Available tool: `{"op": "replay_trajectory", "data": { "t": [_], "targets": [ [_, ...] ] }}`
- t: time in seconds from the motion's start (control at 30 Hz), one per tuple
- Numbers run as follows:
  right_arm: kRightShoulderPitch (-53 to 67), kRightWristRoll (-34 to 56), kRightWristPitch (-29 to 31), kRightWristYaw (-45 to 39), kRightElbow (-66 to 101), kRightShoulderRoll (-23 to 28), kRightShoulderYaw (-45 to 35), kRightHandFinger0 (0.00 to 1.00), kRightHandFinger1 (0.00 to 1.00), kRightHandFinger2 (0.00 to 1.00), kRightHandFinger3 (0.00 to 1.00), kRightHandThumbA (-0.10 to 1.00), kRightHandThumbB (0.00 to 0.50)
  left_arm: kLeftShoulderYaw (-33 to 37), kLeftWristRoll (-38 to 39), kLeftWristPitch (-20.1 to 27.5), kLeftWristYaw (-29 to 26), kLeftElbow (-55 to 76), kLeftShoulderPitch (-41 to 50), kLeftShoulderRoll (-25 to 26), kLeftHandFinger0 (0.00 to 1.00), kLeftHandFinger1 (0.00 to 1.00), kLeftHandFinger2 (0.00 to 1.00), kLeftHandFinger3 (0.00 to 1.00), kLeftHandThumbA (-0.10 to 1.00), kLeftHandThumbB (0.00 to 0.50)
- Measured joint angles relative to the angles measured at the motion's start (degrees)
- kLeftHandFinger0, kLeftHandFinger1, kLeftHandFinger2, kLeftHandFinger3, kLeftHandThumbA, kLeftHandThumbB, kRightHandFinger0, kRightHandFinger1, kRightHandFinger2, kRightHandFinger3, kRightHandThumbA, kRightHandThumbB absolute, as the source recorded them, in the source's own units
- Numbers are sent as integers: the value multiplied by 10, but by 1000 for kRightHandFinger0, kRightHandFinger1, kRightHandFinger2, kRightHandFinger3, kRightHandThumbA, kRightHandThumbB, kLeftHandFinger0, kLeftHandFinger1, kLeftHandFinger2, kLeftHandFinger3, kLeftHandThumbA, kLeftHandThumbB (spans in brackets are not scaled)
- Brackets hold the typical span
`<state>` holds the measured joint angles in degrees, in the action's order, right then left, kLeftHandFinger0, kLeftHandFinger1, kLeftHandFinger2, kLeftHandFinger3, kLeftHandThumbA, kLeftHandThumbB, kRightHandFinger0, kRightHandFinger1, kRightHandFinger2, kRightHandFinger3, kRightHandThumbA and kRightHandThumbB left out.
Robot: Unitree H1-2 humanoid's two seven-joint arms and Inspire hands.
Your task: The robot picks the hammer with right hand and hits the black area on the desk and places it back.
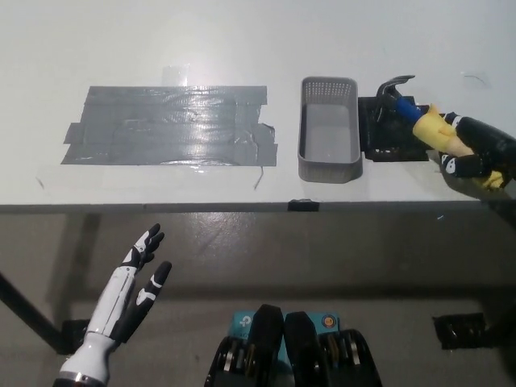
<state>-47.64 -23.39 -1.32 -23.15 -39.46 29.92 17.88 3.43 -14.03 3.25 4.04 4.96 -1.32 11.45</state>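
Hammer (411,109) gripped by the handle in the right hand (476,153) — head kept over the black patch (389,135), so a strike would land there. Left hand (137,278) held open below the worktop (242,40) — clear of the work.

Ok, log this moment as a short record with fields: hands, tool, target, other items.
right hand: the black right hand is shut on the hammer's yellow grip, over the desk's right edge
hammer: the hammer has its dark head over the black area; contact cannot be told
left hand: the white left hand is open, fingers apart, below the desk edge at lower left
basket: the grey basket is empty, just left of the black area
tape: the grey tape patch lies flat on the white desk
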Motion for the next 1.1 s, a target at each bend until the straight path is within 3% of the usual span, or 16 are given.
{"op": "replay_trajectory", "data": {
  "t": [0.2,0.33,0.43,0.5,0.57,0.77,1.1],
  "targets": [
    [-3,-2,-12,-17,22,17,-5,258,738,1000,1000,-100,116,0,0,0,0,0,0,0,1000,1000,1000,1000,950,0],
    [-22,-3,-31,-28,46,26,-14,218,654,919,1000,-100,125,0,0,0,0,0,0,0,1000,1000,1000,1000,948,0],
    [-49,-6,-36,-33,51,31,-14,234,699,975,1000,-100,138,1,0,0,0,0,-1,0,1000,1000,1000,1000,946,0],
    [-65,-9,-36,-34,50,31,-14,295,760,1000,1000,-100,145,1,0,0,0,0,0,0,1000,1000,1000,1000,948,0],
    [-74,-14,-36,-34,48,30,-11,294,737,955,1000,-100,159,1,0,0,0,0,-1,0,1000,1000,1000,1000,945,0],
    [-79,-33,-29,-34,13,20,15,261,712,964,986,-100,167,1,-1,1,0,0,-1,0,1000,1000,1000,1000,938,0],
    [-78,-69,-1,-21,-56,0,60,298,828,1000,1000,-100,164,1,-1,4,0,0,-2,0,1000,1000,1000,1000,937,0]
  ]
}}
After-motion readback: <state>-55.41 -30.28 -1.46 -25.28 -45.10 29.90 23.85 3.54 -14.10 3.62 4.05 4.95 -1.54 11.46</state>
